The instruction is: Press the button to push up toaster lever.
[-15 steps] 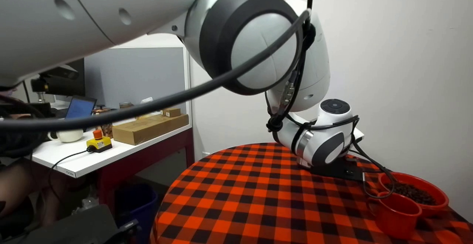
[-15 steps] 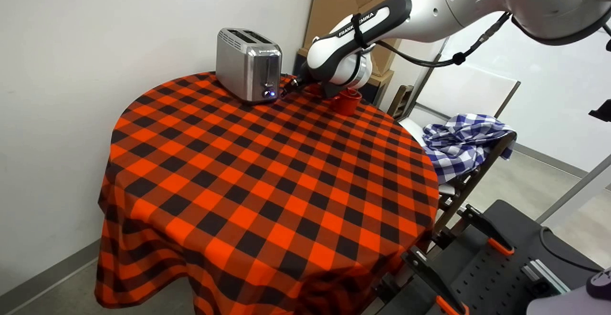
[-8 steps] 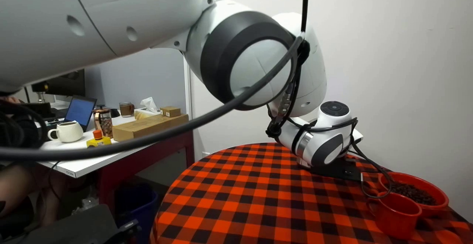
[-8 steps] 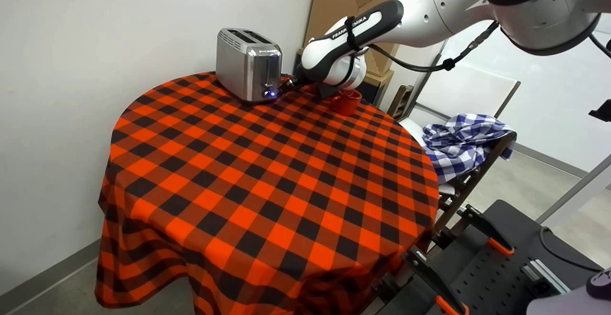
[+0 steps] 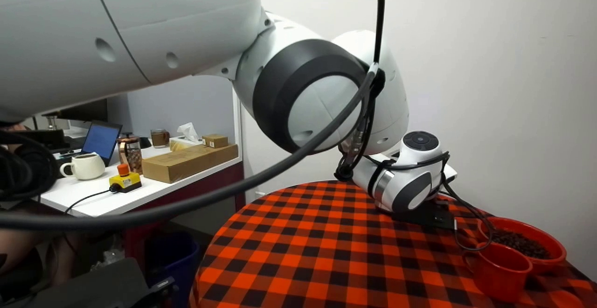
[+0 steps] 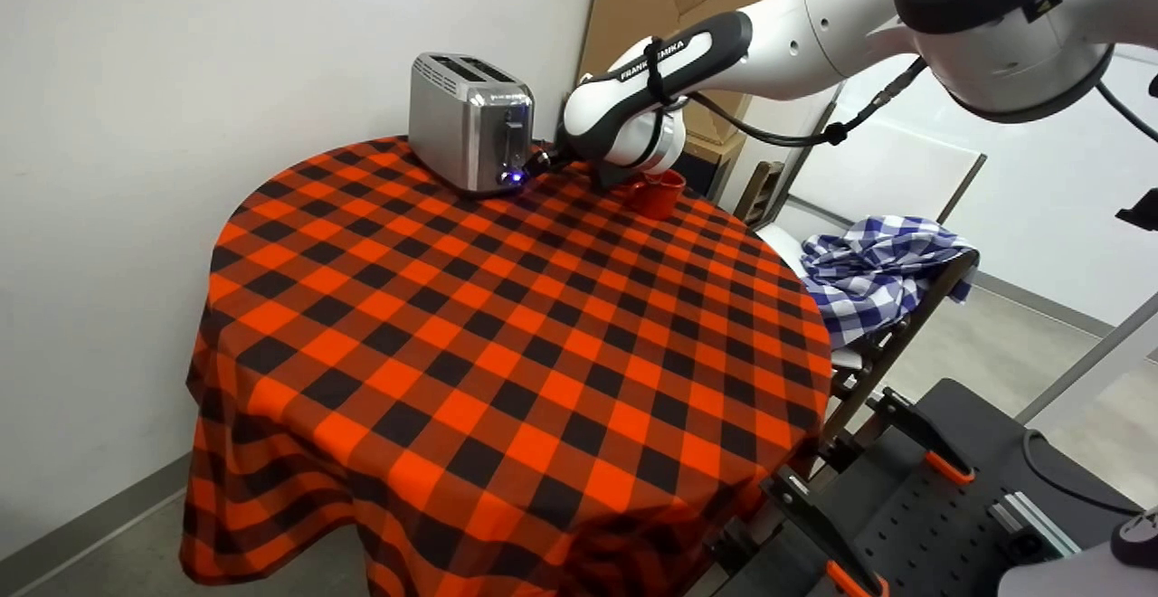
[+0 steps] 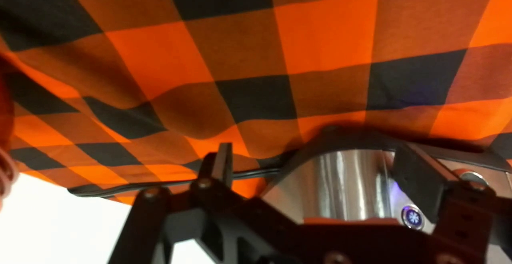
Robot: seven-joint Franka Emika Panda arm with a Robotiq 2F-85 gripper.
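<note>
- Shiny silver metal toaster [image 6: 448,131], boxy with rounded top edges, standing upright in the upper middle of an exterior view, before a plain white wall [image 6: 181,81]. Two dark slots [image 6: 457,67] run along its top.
- On its narrow front face are an upright lever [image 6: 514,127] and, low down, a glowing blue spot [image 6: 516,178].
- Red-and-black checked tablecloth [image 6: 507,326], woven fabric in a round spread, with soft folds hanging at lower left.
- Glossy red mug [image 5: 501,273] beside a wide red bowl [image 5: 555,246] of small dark brown pieces, lower right of an exterior view.
- Smooth white robot arm [image 6: 787,41] with dark grey bands, slanting from the upper right down to the toaster's front; a black cable [image 6: 780,138] sags beneath it. In an exterior view its thick section fills the upper left and its wrist [image 5: 410,186] sits low over the cloth, right of centre.
- Black gripper [image 7: 318,160] along the bottom of the wrist view, released, its jaws spread wide.
- The toaster's curved metal shows between them at lower right. The right-hand finger [image 7: 420,178] overlaps its front, just beside a round, blue-lit button [image 7: 413,217] marked with a white snowflake; whether they touch cannot be told.
</note>
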